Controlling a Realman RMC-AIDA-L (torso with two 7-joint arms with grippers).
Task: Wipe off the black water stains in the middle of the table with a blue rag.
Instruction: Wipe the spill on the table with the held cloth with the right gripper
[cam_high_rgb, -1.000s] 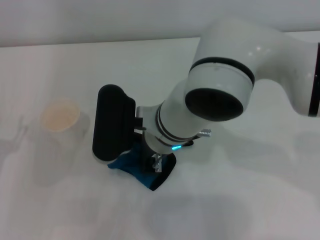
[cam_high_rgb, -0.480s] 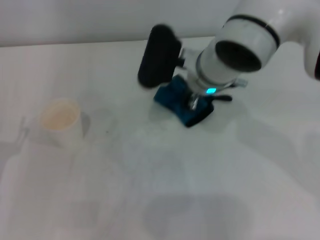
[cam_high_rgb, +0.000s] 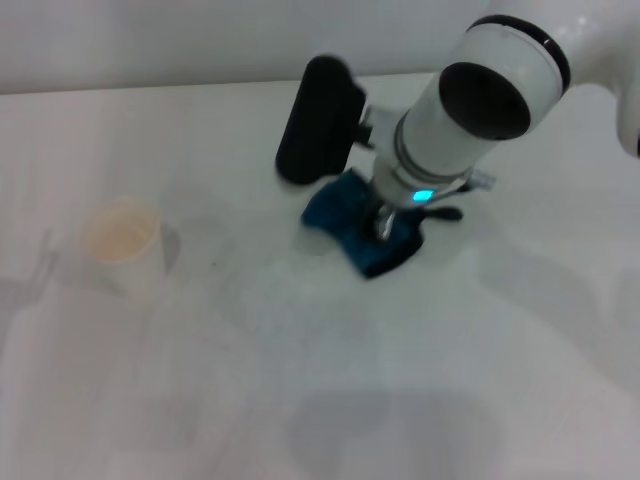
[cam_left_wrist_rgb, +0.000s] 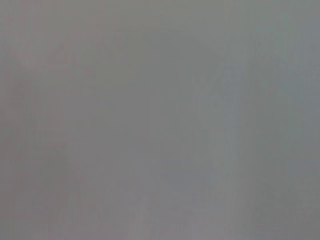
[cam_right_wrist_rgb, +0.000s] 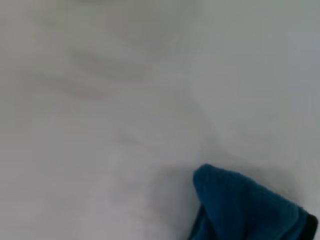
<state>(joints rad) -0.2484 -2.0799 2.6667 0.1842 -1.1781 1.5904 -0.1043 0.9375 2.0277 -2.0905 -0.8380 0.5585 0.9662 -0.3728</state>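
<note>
White table (cam_high_rgb: 200, 400); blue rag (cam_high_rgb: 345, 215) lies far of centre, right gripper (cam_high_rgb: 385, 225) on it, finger state not discernible; cloth looks soft, light, best pinched at a bunched fold.

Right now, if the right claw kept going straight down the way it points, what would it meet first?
The blue rag, which sits directly under the right claw, and beneath it the table. Whether the claw already presses the rag down can't be told; its fingers are partly hidden behind the wrist.
</note>
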